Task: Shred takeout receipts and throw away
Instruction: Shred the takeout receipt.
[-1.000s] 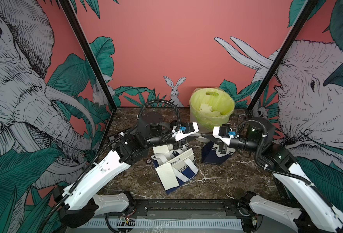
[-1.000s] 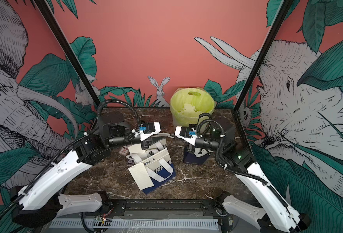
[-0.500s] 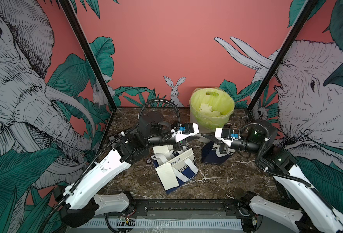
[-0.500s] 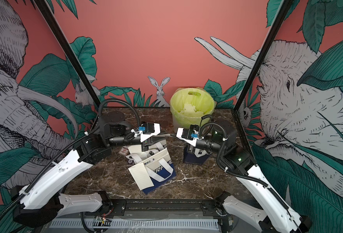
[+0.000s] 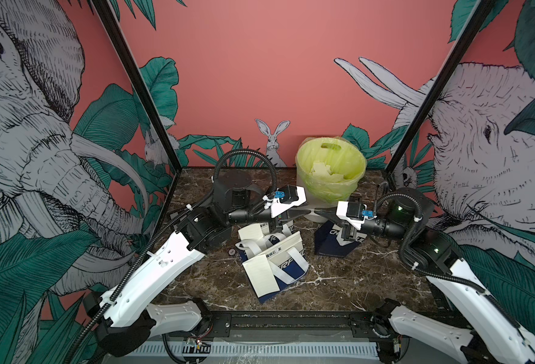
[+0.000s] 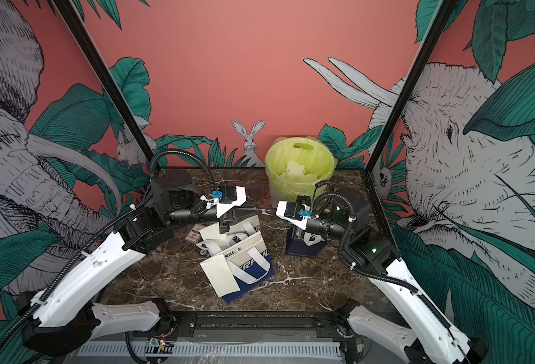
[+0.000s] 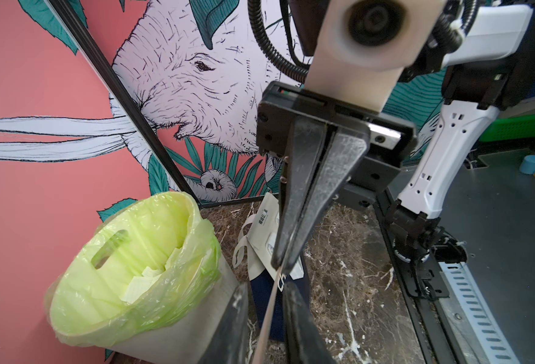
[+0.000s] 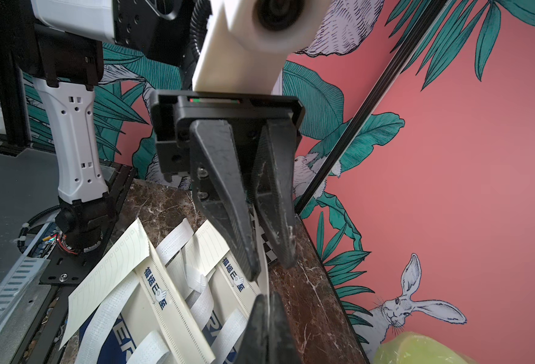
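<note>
partly done, by the look of it. the bin (image 5: pixel 338 192), lined with a lime-green bag at the back of the marble table (image 5: pixel 354 283), has a heap of torn paper pieces (image 5: pixel 324 171) in it, so some shredding and dumping looks finished. the scraps overlap too much to count.

the step in hand seems to be the tearing of a slip. the held receipt (image 7: pixel 268 315) hangs edge-on in the air between the two arms, just in front of the bin. the right gripper (image 7: pixel 283 268) is clamped tight on one end of it. the left gripper (image 8: pixel 269 268) has its jaws narrowed to either side of the other end, with a gap showing beside the paper in both wrist views. i judge it is not pinching yet, so no tear can start until it does.

the count: three whole receipts — the held one, the front receipt (image 5: pixel 261 277) lying on the front tote bag (image 5: pixel 288 261), and the rear receipt (image 5: pixel 250 234) on the rear tote bag (image 5: pixel 274 241) just behind it. a third tote bag (image 5: pixel 329 249), mostly navy, sits under the right arm. that makes three bags and one bin.

left to do, as i judge — tear this slip, drop the bits in the bin, then do the same for the two on the bags.
</note>
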